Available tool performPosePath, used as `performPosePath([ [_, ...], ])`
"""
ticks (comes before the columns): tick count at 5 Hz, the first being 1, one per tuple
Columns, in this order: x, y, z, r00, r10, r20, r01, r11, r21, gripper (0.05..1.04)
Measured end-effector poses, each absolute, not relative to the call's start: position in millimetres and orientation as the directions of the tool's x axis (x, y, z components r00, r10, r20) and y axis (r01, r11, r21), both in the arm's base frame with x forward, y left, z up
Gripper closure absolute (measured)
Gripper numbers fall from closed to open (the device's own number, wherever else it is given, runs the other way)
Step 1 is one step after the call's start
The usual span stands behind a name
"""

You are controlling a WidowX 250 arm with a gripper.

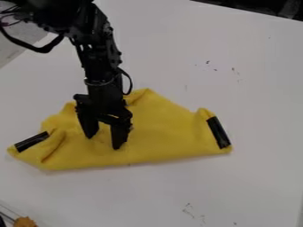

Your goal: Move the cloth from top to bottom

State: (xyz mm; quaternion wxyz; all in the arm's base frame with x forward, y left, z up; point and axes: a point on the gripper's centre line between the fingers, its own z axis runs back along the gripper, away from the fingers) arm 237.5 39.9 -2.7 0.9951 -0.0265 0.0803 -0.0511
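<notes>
Yellow cloth (163, 137) lies across the middle of the desk (254, 93), a little to the left, its lower edge running nearly straight, its upper side rumpled into a peak, with a strip of black tape at each end. The claw (103, 141) hangs over its left half, released: the fingers stand apart, with cloth showing between them. Whether the tips touch the cloth or sit just above it, I cannot tell. The step in hand looks to be the grasp, ahead of the pull toward the bottom. To do it well, lower until both tips press lightly into the cloth, then close slowly so that a fold gathers between them; too shallow a pinch would likely slide off, too hard a push would scrape the desk. Gripping left of centre, the drag may swing the right end behind, so pull slowly, keep low and check that the fold holds.
</notes>
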Motion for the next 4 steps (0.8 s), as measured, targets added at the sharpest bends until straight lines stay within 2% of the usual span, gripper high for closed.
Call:
performPosePath([
  [1, 229, 43, -3, 0.967, -0.201, -0.156, 0.196, 0.979, -0.049, 0.085],
  [2, 219, 45, -1, 0.96, -0.211, -0.182, 0.209, 0.977, -0.031, 0.085],
  [3, 193, 40, 1, 0.96, -0.152, -0.235, 0.153, 0.988, -0.015, 0.085],
  [4, 183, 38, 6, 0.957, -0.136, -0.255, 0.138, 0.99, -0.008, 0.084],
])
